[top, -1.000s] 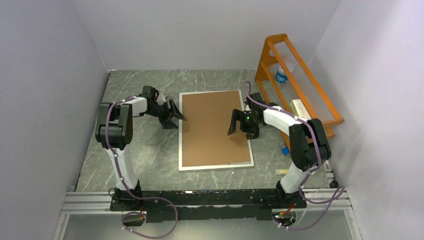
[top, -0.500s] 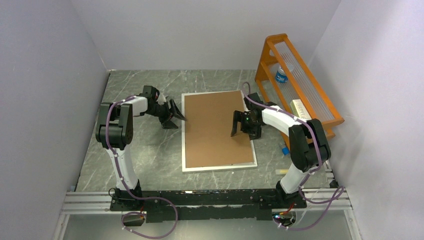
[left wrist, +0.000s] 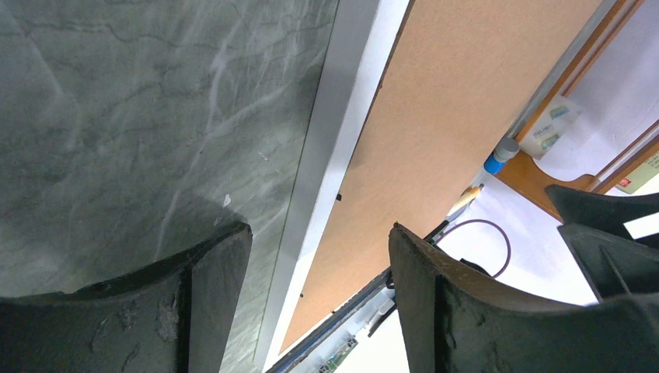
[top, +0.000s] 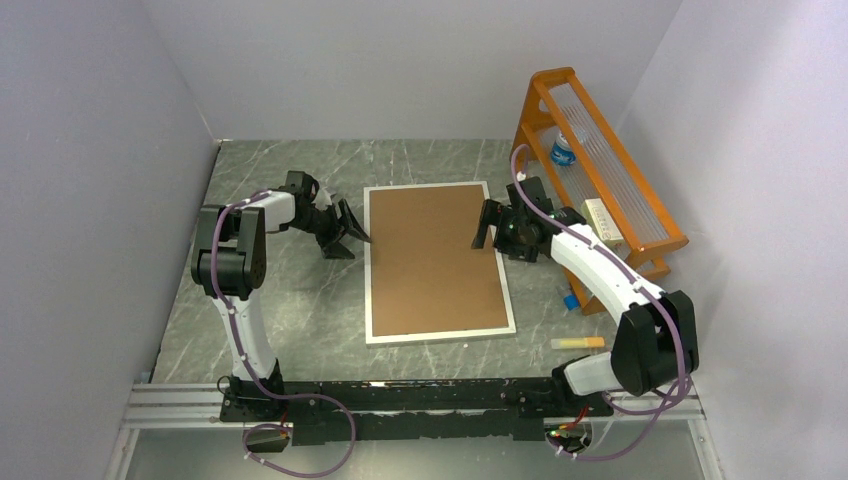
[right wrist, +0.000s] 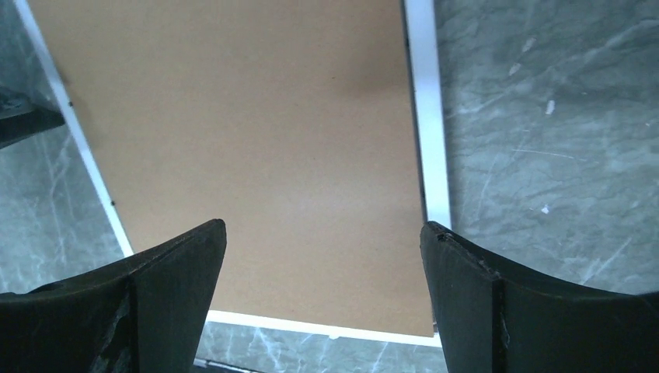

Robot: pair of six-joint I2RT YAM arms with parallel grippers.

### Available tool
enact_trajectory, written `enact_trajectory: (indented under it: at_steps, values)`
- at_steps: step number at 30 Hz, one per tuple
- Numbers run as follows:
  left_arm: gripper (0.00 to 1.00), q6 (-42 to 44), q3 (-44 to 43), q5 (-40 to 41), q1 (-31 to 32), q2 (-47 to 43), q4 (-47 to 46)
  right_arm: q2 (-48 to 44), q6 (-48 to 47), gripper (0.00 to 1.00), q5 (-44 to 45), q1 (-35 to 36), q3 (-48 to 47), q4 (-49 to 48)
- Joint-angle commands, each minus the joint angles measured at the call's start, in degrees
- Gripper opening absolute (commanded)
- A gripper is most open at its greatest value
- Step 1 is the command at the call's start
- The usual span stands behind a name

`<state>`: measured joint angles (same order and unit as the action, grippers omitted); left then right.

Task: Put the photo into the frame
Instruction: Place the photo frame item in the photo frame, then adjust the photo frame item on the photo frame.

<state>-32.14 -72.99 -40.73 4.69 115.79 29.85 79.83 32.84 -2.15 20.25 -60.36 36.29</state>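
Left claw (top: 348,234) wide by the frame's (top: 367,285) left edge — right claw (top: 482,228) wide over its right — both empty

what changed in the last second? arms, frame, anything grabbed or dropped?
The right end effector rose above the brown backing board near the right edge of the frame, and its elbow swung back toward the base. The frame slid slightly right. Nothing was taken or let go, and the jaws are open and empty. Unchanged: the left end effector, open at the frame's left edge.
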Motion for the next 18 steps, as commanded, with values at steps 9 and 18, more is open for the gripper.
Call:
enact_trajectory:
  at_steps: [9, 18]
  values:
    - [0.74, -0.87, 7.76, 1.12, 0.28, -0.97, -1.88, 0.01, 4.91, 0.98, 1.62, -0.89, 11.48, -5.32]
    - [0.74, -1.13, 10.83, -0.76, 1.64, -1.28, -2.03, 0.07, 5.95, 0.92, -4.96, -1.87, 17.57, -15.89]
